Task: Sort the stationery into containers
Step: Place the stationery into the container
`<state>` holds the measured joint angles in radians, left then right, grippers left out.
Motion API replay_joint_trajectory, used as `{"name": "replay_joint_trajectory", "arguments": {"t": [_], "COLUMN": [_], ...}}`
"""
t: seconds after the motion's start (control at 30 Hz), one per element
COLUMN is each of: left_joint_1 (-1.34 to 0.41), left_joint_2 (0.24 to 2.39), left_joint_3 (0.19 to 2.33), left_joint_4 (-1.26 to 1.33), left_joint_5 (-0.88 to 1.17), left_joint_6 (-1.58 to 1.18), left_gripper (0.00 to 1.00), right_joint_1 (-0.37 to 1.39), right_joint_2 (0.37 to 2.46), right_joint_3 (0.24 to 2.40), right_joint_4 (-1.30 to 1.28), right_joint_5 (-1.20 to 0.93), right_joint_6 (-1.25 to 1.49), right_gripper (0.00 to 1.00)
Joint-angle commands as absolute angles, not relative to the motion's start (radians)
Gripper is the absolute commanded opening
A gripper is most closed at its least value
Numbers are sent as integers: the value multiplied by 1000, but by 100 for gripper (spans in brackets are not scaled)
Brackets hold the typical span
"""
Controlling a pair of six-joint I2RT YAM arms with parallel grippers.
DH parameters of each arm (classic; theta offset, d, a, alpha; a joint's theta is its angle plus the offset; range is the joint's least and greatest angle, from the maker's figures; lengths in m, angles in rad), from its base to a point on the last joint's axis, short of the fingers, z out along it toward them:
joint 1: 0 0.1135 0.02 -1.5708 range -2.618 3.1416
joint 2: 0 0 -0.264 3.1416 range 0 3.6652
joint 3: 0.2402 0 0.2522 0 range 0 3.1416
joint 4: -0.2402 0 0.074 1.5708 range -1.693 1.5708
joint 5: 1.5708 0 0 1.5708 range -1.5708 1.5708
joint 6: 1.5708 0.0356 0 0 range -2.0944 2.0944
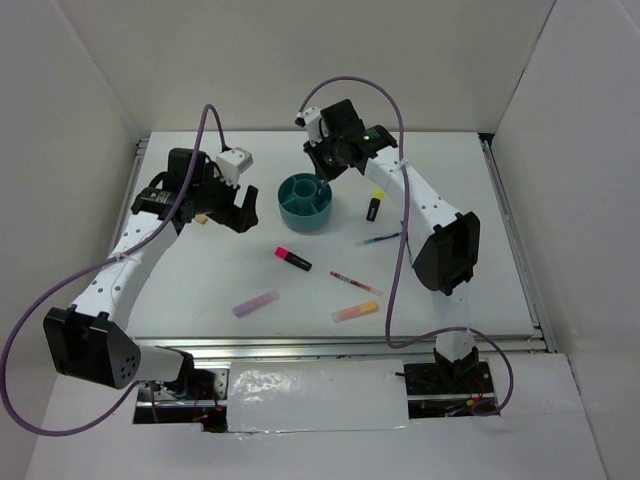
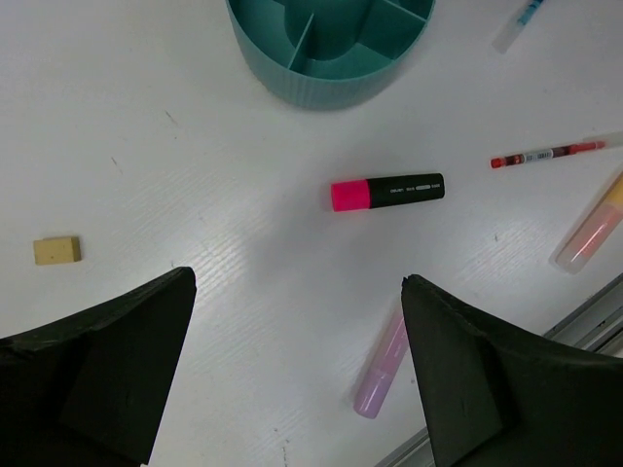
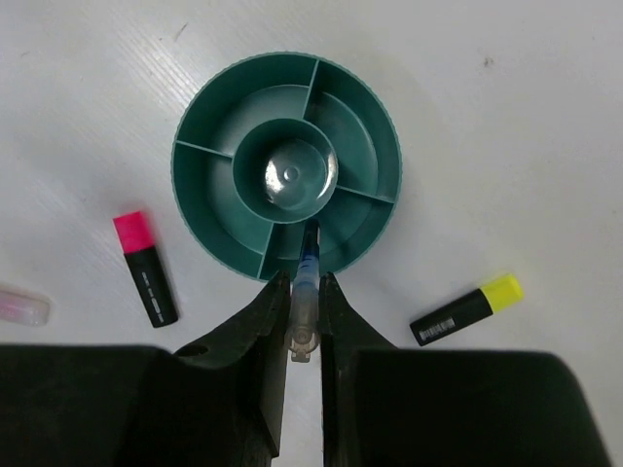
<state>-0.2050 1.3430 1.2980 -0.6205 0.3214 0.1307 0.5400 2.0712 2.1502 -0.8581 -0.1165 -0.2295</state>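
While the right pincer [image 3: 305,282] grips one pen [image 3: 310,251], two highlighters [image 3: 146,269] [image 3: 465,310] lie loose

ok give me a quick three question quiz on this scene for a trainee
1. True or false: the left gripper is open and holds nothing.
2. Over the teal organizer, the right gripper holds: A pink-capped highlighter, B blue pen, C orange stick.
3. How many black highlighters lie on the table?
Key: 1 true; 2 B; 3 two.
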Motion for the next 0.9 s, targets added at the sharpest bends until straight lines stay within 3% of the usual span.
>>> {"name": "replay_joint_trajectory", "arguments": {"t": [0.0,0.23,0.87], "left_joint_1": [-198,-195,-190], "left_joint_2": [1304,1290,1397], "left_joint_3": [1283,1252,1267], "left_joint_4": [-577,-560,-503], "left_joint_5": [360,360,325], "left_joint_6": [138,138,71], "left_gripper": [99,99,99], "right_joint_1": [549,569,650], "right_joint_2": [2051,1976,2029], "right_joint_3": [2184,2164,2197], "right_joint_4": [-805,-739,-765], "right_joint_5": [-63,90,-20], "right_joint_6": [-238,-247,-262], "right_gripper": [0,0,0]}}
